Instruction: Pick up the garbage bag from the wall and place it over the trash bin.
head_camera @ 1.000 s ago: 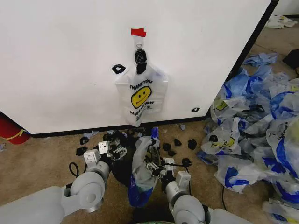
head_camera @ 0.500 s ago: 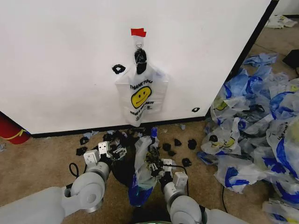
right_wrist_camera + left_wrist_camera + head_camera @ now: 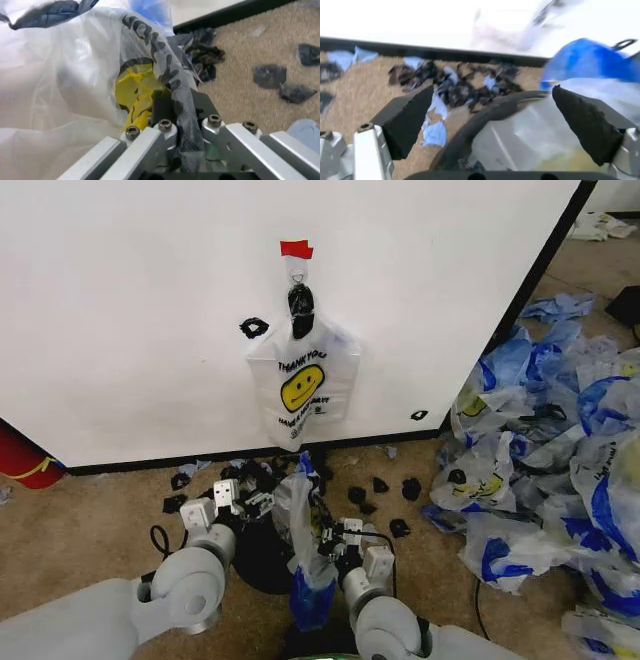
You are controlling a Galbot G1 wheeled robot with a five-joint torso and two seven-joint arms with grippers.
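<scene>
Head view: bag held over the bin

Right gripper [image 3: 322, 532] is clamped on a garbage bag [image 3: 298, 525], pinching a twisted strip of it above the trash bin [image 3: 262, 558]. Left gripper [image 3: 258, 502] hangs spread wide at the bin's rim. Another printed bag [image 3: 302, 383] hangs on the wall [image 3: 130, 310]

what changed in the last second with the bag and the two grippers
The right gripper has just shut on the garbage bag, which still hangs over the trash bin. The left gripper stayed open at the bin's left rim. The smiley bag on the wall, the red tape and the pile of bags stayed as they were.
</scene>
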